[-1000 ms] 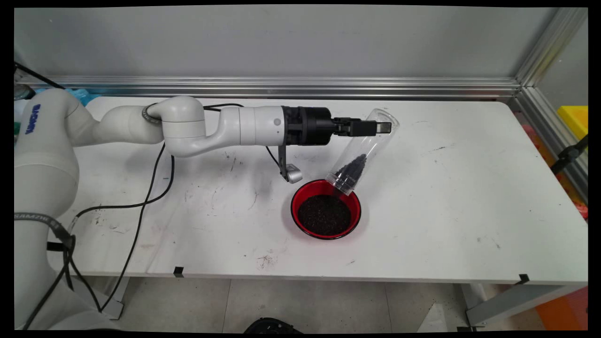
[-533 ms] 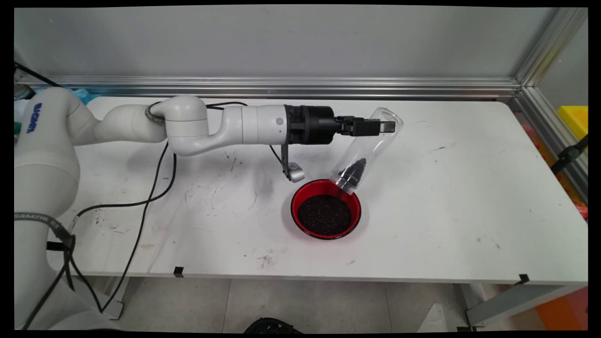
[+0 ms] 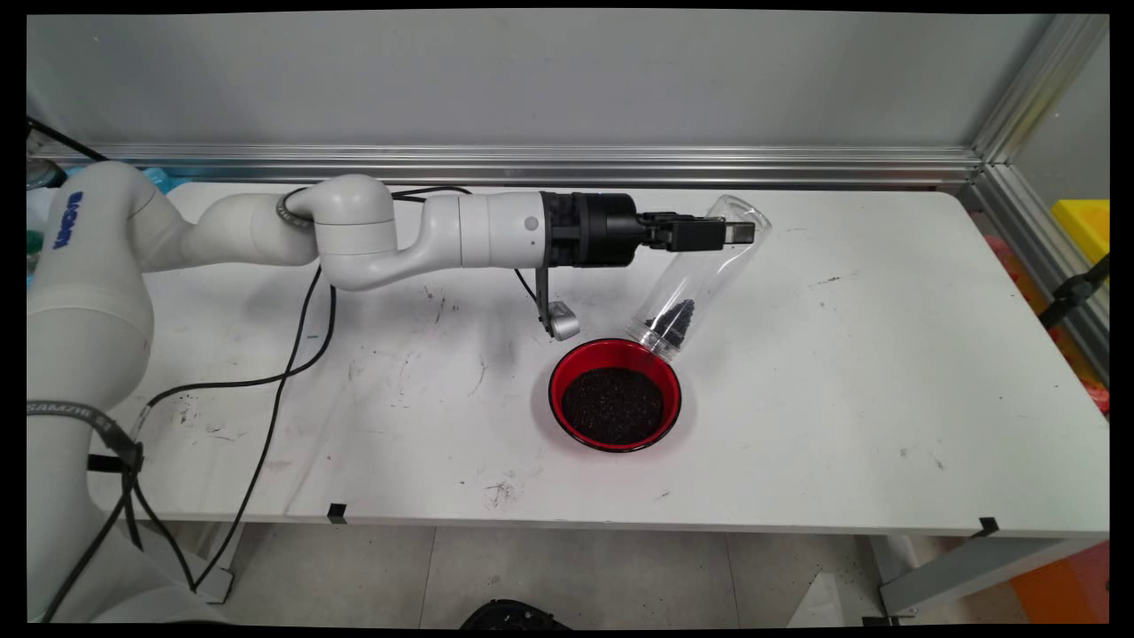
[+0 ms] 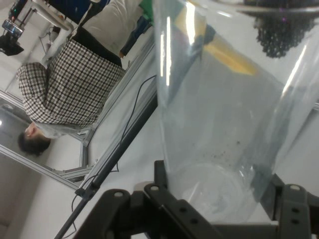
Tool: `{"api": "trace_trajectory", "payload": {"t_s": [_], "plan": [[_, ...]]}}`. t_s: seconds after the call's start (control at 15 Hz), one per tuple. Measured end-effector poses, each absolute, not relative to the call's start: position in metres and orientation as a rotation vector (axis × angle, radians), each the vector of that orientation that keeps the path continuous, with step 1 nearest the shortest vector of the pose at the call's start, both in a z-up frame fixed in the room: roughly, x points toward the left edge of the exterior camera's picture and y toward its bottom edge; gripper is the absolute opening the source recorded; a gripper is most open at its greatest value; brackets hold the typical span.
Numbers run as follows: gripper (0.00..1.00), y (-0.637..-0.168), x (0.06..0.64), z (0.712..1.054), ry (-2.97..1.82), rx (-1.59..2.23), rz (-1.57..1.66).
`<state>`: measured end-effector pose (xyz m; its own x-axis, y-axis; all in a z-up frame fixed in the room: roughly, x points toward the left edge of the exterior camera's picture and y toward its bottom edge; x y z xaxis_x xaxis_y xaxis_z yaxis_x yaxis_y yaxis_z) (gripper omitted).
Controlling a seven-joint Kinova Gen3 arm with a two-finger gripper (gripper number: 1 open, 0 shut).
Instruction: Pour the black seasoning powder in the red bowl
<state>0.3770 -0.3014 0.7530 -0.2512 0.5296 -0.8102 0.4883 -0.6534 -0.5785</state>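
Pincer (image 3: 728, 233) clamps tilted clear tube (image 3: 700, 275), black granules (image 3: 671, 321).

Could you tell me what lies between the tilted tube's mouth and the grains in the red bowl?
Nothing solid: in the main view the tube mouth hangs just above the bowl far rim, a small gap open over the grains.

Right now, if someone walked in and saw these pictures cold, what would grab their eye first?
Probably the clear plastic tube, held tilted mouth-down in the gripper, whose jaws are shut on its upper end, with a clump of small black granules sitting near its lower opening. Just below that opening stands a red bowl holding dark granules, near the middle of the white table.
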Motion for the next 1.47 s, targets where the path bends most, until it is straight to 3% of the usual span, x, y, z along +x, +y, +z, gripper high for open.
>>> {"api": "trace_trajectory", "payload": {"t_s": [1.47], "plan": [[0.00,-0.282,0.400,0.766,-1.480,-1.826,1.973]]}}
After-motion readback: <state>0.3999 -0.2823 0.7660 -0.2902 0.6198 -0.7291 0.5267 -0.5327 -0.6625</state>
